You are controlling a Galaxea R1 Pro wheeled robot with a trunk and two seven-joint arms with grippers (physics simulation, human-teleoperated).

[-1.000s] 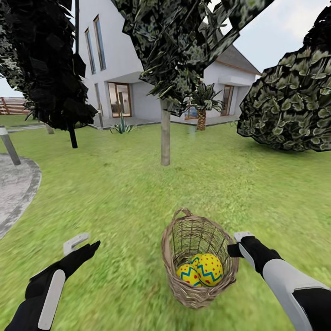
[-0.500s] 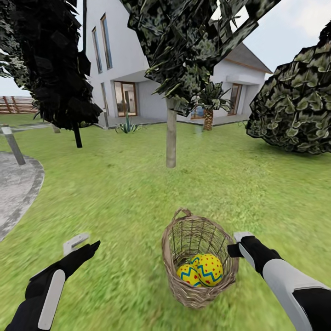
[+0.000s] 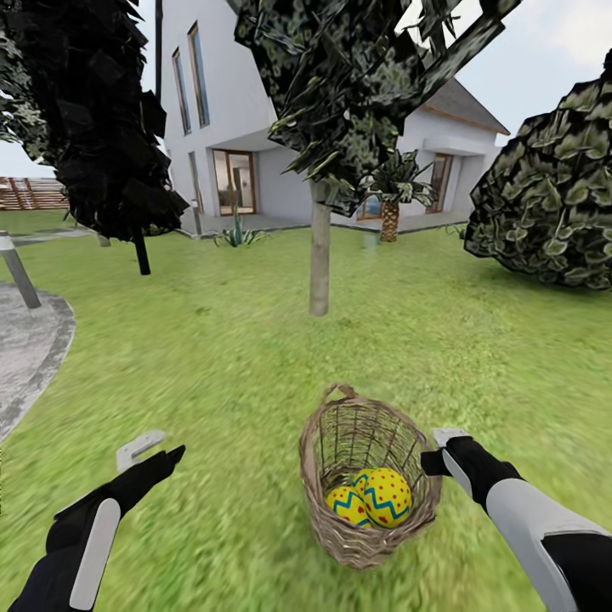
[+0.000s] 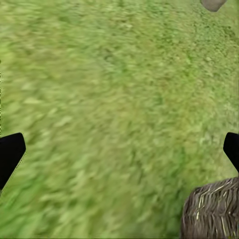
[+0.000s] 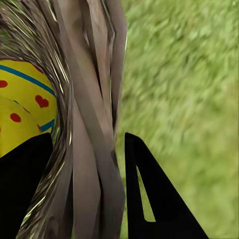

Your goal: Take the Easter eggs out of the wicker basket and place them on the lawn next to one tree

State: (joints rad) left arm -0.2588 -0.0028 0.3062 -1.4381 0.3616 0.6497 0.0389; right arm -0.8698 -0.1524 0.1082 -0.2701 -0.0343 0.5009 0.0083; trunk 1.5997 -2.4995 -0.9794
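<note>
Now your right gripper (image 5: 87, 189) pinches the basket (image 3: 367, 476) rim, eggs (image 3: 374, 500) just inside it; your left gripper (image 4: 119, 149) is spread, farther away.

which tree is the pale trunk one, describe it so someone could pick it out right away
Start at the white house across the lawn. In front of it, straight beyond the wicker basket, stands the tree. Its straight, bare, grey-beige trunk sets it apart from the near-black tree with a thin dark stem to its left and the round bush to its right.
</note>
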